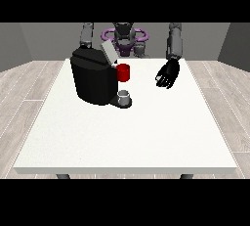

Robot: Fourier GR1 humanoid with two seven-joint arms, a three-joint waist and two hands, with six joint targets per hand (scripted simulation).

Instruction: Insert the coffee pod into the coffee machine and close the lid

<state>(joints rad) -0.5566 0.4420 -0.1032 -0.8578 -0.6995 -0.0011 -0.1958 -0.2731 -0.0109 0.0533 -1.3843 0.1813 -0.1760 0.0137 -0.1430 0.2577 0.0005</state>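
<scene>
The black coffee machine (pixel 93 80) stands on the white table (pixel 127 137), left of the middle. Its grey lid (pixel 108 52) is tilted up and open. A red thing at the machine (pixel 123 72) sits at its front right, under the lid. Below it, a small grey thing (pixel 125 96) rests on the machine's base; I cannot tell if it is the pod. The hand at the view's right (pixel 167 75) hangs above the table to the right of the machine, apart from it, fingers relaxed and holding nothing. At the view's left only a forearm (pixel 87 34) shows behind the machine; its hand is hidden.
The robot's torso (pixel 124 39) is at the table's far edge. Wooden floor surrounds the table. White tabletop stretches in front of the machine and to its right.
</scene>
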